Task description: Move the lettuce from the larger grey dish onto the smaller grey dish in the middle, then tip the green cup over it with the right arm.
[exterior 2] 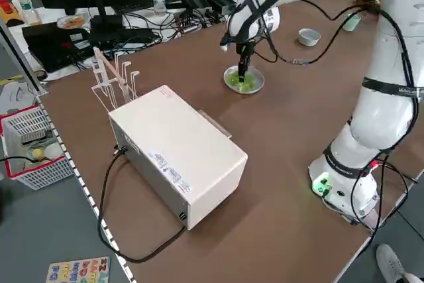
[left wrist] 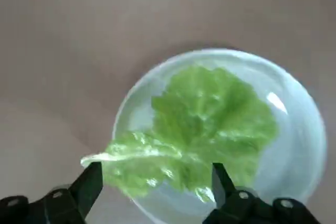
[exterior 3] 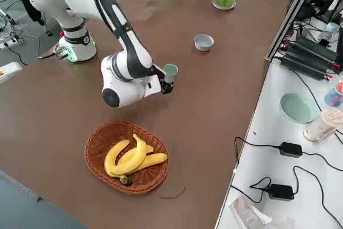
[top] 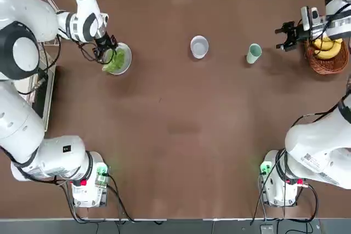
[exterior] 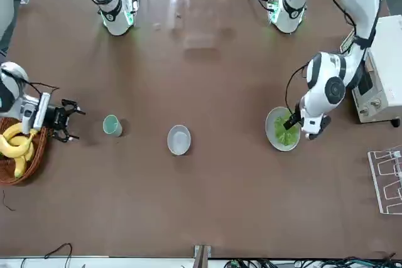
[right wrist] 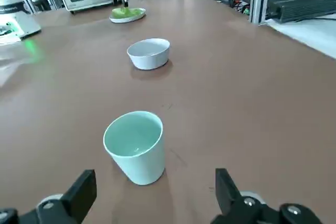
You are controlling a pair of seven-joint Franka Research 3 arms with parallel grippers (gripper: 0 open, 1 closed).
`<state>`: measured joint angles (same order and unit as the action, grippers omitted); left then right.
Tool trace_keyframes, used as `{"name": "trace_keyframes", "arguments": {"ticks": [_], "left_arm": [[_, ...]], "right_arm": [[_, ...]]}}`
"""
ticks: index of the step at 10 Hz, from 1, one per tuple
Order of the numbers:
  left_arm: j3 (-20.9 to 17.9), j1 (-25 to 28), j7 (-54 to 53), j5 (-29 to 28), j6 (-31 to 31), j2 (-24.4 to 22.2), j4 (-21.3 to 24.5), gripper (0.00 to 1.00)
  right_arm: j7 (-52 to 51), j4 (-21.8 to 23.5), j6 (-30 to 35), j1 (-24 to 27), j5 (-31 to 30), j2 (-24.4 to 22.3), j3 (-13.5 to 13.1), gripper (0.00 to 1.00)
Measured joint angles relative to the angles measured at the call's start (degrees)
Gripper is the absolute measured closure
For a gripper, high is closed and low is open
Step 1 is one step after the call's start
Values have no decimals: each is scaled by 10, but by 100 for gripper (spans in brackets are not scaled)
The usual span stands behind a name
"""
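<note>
Two grippers of mine are at work over the brown table. My left gripper [left wrist: 155, 182] hangs directly above the flat, round, light grey plate [top: 125, 57], near the table's far left corner, with its black fingers [left wrist: 89, 184] spread wide on either side of the bunch of light green, ruffled lettuce leaves [left wrist: 202, 129]. The lettuce lies on the plate, one leaf hanging over the rim, and my fingers are not closed on it.

My right gripper [right wrist: 152, 195] sits low over the table near the far right corner, fingers parted and empty, pointed at the small, pale mint-green cylindrical cup [right wrist: 135, 146]. The cup stands upright just beyond my fingertips, not touching them. Just beside this gripper, at the table's right edge, a woven wicker basket [top: 328, 61] holds yellow bananas [top: 328, 47].

The small, round, light grey bowl [top: 199, 46] with raised sides stands near the middle of the far edge, between the plate and the cup and well apart from both.

A white box-shaped appliance [exterior 2: 175, 150] stands at the table's left edge.
</note>
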<state>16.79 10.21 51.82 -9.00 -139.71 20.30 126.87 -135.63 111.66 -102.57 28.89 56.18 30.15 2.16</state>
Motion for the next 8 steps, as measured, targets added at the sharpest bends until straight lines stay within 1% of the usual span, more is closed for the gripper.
{"name": "trace_keyframes", "arguments": {"ticks": [2,3,5,7,8], "left_arm": [[0,8,42,-12,-8,32,-23,9],[1,8,48,-12,-8,38,-32,10],[1,6,51,-12,-8,45,-39,14],[1,4,51,-13,-8,51,-40,23],[2,4,51,-13,-8,53,-41,41]], "right_arm": [[-42,0,-8,0,11,21,1,0],[-68,0,-12,0,15,29,1,0],[-103,0,-22,-1,32,40,8,0],[-124,-1,-42,-2,45,53,18,0],[-127,-1,-48,-2,47,59,22,0]]}}
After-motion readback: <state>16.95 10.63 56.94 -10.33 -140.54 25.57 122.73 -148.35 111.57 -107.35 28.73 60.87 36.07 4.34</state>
